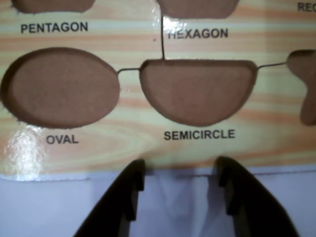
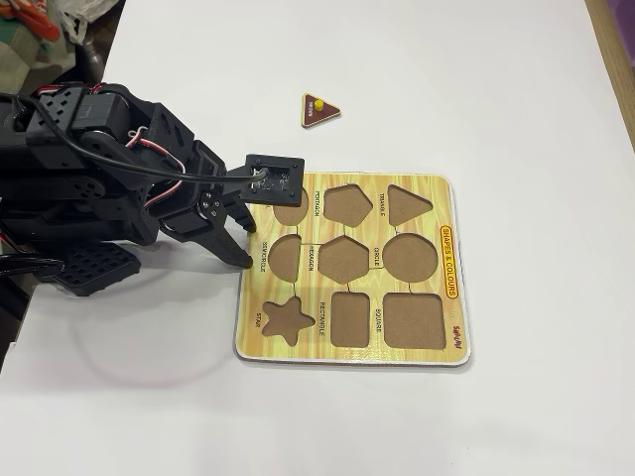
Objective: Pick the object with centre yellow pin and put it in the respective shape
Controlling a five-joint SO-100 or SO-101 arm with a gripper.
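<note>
1. Tool [image 2: 241,250] open, empty, hovering at board [image 2: 437,342] edge by semicircle slot [image 1: 197,91].
2. Triangle piece [image 2: 319,110], seemingly yellow-pinned, lies on tabletop [image 2: 446,79] beyond board, well apart, up-right in fixed view.

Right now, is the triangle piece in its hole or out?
Out. The triangle piece lies on the white table, apart from the board; its triangle hole is empty.

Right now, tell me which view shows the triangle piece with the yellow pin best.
The fixed view. There the triangle piece lies whole on the white table, above the shape board and apart from it, with its yellow pin visible. The wrist view shows none of it, only board cutouts and the open gripper.
</note>
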